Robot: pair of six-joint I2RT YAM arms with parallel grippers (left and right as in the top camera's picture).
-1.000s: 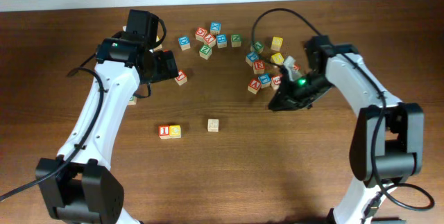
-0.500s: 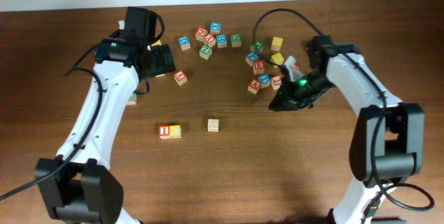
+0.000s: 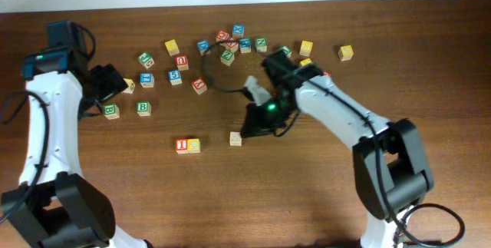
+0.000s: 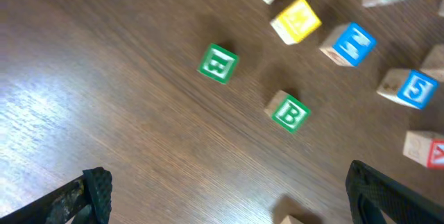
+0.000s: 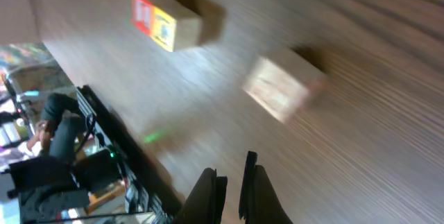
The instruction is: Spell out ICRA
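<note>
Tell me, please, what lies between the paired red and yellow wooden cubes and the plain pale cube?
Overhead view: only bare table separates the paired cubes from the pale cube.

Just ahead of the left gripper (image 4: 229,193), a green cube (image 4: 288,113) read "B" and a blue cube (image 4: 415,89) read "S".

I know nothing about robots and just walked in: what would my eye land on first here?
Probably the scatter of small colourful wooden letter cubes strewn along the far side of the dark wooden table. Next, nearer the front, a red "I" cube and a yellow cube sit side by side. A plain-faced wooden cube sits a little apart from them, and the right pincer hangs shut close by it.
</note>
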